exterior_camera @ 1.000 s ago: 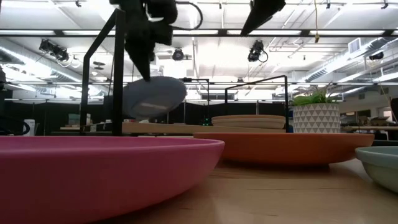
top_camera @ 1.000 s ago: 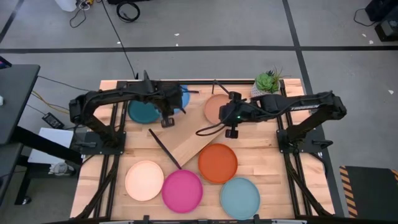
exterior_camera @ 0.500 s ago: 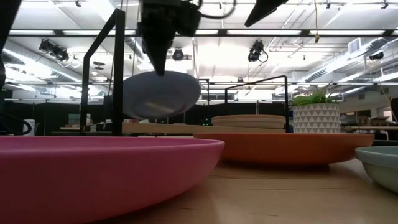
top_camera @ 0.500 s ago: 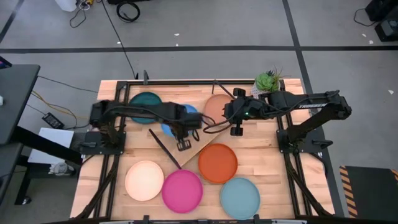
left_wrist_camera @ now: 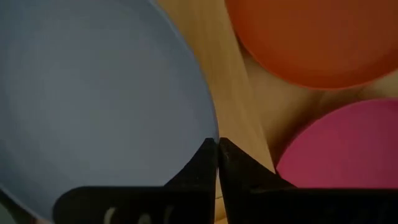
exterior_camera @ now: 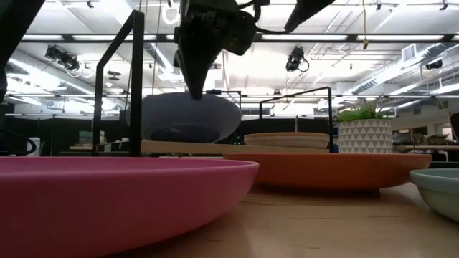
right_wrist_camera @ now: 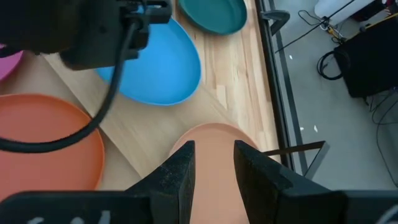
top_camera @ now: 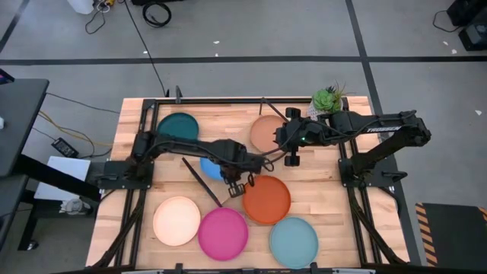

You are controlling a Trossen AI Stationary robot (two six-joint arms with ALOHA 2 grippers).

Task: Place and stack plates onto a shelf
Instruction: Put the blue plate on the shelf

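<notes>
Pincer of the left arm (top_camera: 237, 185), fingers pinched together on the rim of the blue plate (top_camera: 213, 166), carries that plate hanging just above the shelf (top_camera: 228, 179), the light board lying aslant on the desk (top_camera: 319, 204); from the left wrist the two dark fingertips (left_wrist_camera: 211, 163) meet on the plate's edge, the disc spreading away to one side of them. Beyond this pincer, on its far side from the carried plate, lie the orange plate (top_camera: 266, 199) and the magenta plate (top_camera: 223, 233), both on the desk near the shelf's end. Pincer of the right arm (top_camera: 292, 157) hovers above the tan-brown plate (top_camera: 266, 132), fingers a narrow gap apart with nothing between them; that plate sits at the shelf's other end. Well apart from both pincers are the dark teal plate (top_camera: 177, 125), the cream plate (top_camera: 176, 220) and the light blue plate (top_camera: 294, 241). The plates look rigid, thin and light, with a smooth surface and a shallow upturned rim; a smooth plate held at one edge point may well swing or slip, so it is best lowered slowly and level. The rim appears the only practical hold, since a plate lying flat offers no other edge; where plates are stacked, the topmost lip is probably the place to grip.
</notes>
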